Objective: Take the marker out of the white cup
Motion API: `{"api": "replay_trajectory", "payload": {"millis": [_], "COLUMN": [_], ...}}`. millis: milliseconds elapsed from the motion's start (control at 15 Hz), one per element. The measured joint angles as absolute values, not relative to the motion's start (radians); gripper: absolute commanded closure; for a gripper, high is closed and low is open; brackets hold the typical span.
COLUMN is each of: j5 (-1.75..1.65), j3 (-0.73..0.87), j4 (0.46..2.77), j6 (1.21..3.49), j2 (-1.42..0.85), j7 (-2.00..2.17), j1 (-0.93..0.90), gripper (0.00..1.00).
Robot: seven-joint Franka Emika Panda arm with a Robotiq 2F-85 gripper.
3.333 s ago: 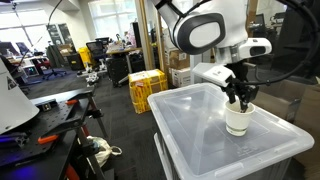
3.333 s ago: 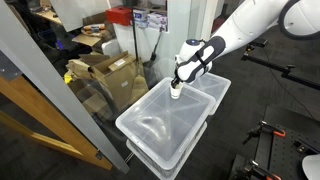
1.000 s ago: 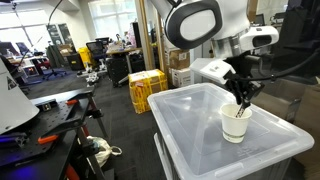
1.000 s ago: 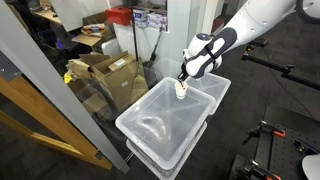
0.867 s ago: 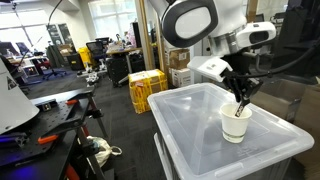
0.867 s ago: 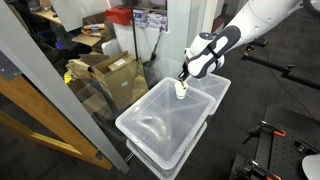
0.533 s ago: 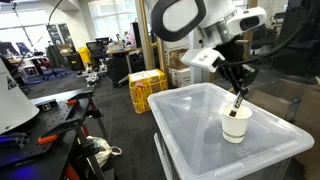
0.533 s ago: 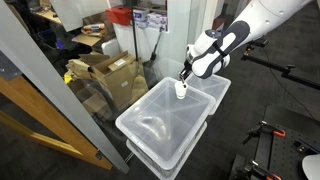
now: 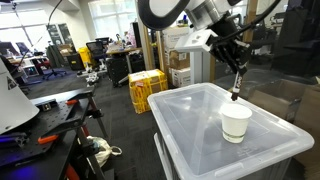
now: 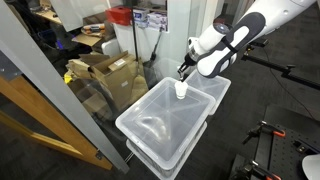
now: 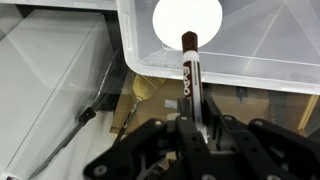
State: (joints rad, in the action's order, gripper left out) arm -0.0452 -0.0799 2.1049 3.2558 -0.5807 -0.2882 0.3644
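The white cup (image 9: 236, 124) stands upright on the translucent bin lid (image 9: 190, 140); it also shows in an exterior view (image 10: 180, 89) and in the wrist view (image 11: 187, 22), seen from above as a white disc. My gripper (image 9: 238, 78) is shut on the marker (image 9: 236, 92), a thin dark stick that hangs down from the jaws, its tip clear above the cup's rim. In the wrist view the marker (image 11: 190, 75) points from my jaws (image 11: 190, 118) toward the cup. In an exterior view my gripper (image 10: 185, 67) is above the cup.
The lid sits on a clear bin (image 10: 165, 125). A yellow crate (image 9: 146, 90) and cardboard boxes (image 10: 105, 68) stand on the floor beyond. A glass partition (image 10: 60, 100) runs beside the bin.
My gripper has risen with the marker; the marker has come up out of the cup and now hangs above its rim. The cup has shifted slightly.
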Motion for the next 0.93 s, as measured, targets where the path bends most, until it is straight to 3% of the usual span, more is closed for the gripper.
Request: {"api": "replay_trajectory", "payload": {"millis": [467, 933], "j5": [-0.11, -0.156], "j3": [-0.067, 0.12], "j4": [2.119, 2.115], "j6": [3.279, 3.253], "j2": [-0.54, -0.538], "j7": [-0.287, -0.289], "j1": [0.301, 0.063], "gripper": [0.95, 0.95]}}
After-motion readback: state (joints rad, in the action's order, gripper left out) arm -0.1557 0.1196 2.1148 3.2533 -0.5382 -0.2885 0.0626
